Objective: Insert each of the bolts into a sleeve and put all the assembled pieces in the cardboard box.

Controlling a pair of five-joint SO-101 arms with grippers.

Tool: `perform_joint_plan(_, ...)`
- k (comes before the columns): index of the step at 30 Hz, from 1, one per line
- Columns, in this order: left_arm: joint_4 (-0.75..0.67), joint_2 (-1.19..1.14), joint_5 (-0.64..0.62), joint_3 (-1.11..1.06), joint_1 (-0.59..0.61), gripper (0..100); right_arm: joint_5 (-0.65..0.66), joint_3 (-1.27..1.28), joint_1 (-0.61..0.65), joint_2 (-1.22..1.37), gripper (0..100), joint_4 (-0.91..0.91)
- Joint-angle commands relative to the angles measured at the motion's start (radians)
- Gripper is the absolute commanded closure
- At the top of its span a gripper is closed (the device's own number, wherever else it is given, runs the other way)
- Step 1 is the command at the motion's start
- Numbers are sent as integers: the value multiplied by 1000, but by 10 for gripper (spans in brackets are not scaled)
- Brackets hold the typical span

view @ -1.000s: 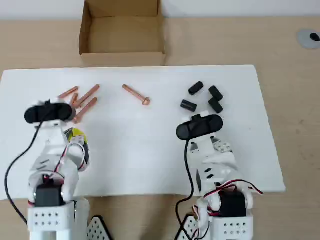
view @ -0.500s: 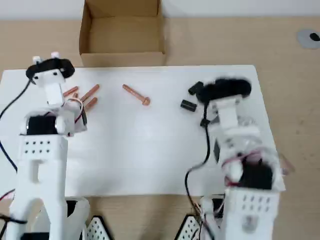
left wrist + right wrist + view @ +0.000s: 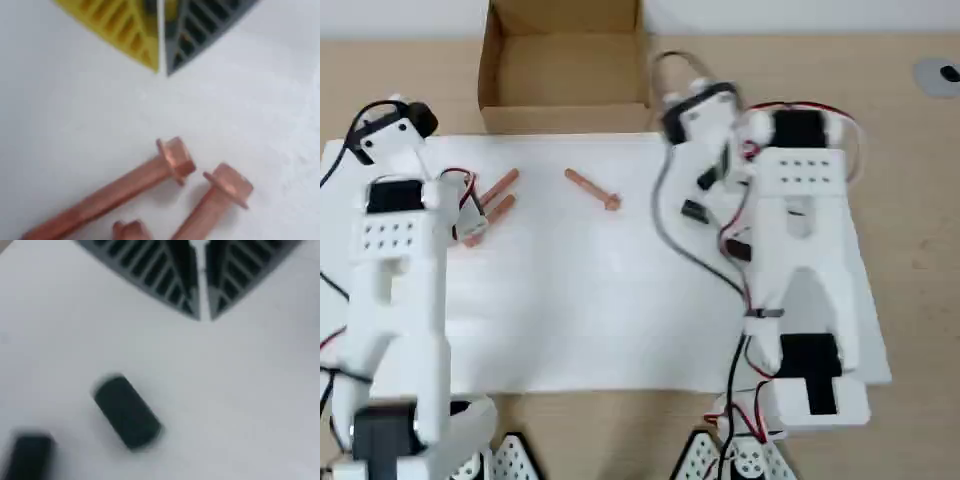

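Several copper bolts lie at the left of the white sheet [image 3: 590, 290]: a cluster [image 3: 492, 200] beside my left arm [image 3: 395, 230] and a single bolt [image 3: 593, 188] nearer the middle. In the left wrist view my left gripper [image 3: 161, 69] is shut, its yellow and dark tips together just above two bolt heads [image 3: 174, 159] [image 3: 229, 184]. Black sleeves [image 3: 696, 211] lie partly under my right arm [image 3: 800, 200]. In the right wrist view my right gripper [image 3: 202, 315] is shut and holds nothing, hanging over one sleeve [image 3: 127, 412], with another sleeve [image 3: 30, 455] farther off.
The open cardboard box [image 3: 565, 118] stands on the wooden table beyond the sheet's far edge, between the two arms. A grey disc [image 3: 938, 76] sits at the far right corner. Bare sheet stretches between the arms.
Both arms have unfolded from near the front edge and stretched toward the far side, the left one over the bolts, the right one over the sleeves.
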State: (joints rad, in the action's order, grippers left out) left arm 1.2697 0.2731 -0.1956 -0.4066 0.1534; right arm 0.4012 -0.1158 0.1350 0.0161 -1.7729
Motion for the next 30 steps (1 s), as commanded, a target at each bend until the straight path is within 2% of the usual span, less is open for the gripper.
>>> perform_joint_plan(1,23,-85,-44,77,12,992,115,-45,82,16,989,-2)
perform_joint_plan(5,41,-125,-180,117,12,991,221,-70,88,68,989,86)
perform_joint_plan(9,34,-125,-290,152,12,991,393,-77,70,168,989,137)
perform_joint_plan(13,-46,-128,-390,160,14,991,460,-77,31,260,989,199)
perform_joint_plan(17,-117,-130,-500,104,-5,991,479,-96,24,282,960,161)
perform_joint_plan(22,-219,-125,-508,18,-17,991,476,-130,24,283,846,147)
perform_joint_plan(30,-311,-124,-508,-57,-12,991,474,-122,24,317,833,157)
